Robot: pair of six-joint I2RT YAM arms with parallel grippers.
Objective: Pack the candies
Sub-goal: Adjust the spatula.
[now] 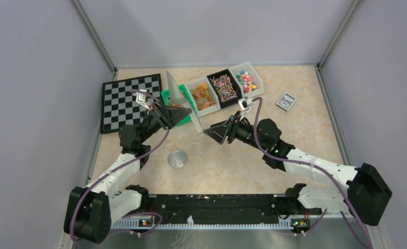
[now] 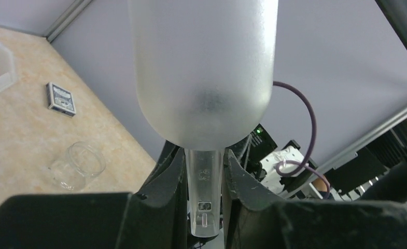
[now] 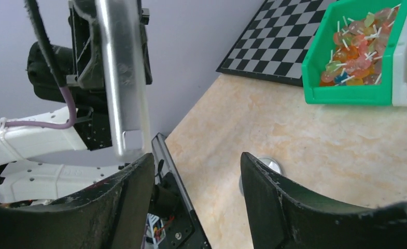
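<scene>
My left gripper (image 1: 180,114) (image 2: 204,155) is shut on the handle of the clear scoop (image 2: 204,78), whose bowl (image 1: 174,89) rises over the green bin. No candies show through the scoop's frosted bowl. Candies lie in the row of bins: orange ones (image 1: 202,95), mixed ones (image 1: 223,85) and coloured ones (image 1: 247,79). My right gripper (image 1: 210,132) (image 3: 196,161) hangs open over the table facing the left gripper, with nothing between its fingers. In the right wrist view the scoop (image 3: 119,78) stands just above my left finger (image 3: 123,181).
The green bin (image 3: 354,96) holds lollipops. A chessboard (image 1: 131,101) lies at the back left and a card deck (image 1: 286,101) at the back right. A round metal lid (image 1: 178,158) rests mid-table. A glass jar (image 2: 79,166) shows only in the left wrist view.
</scene>
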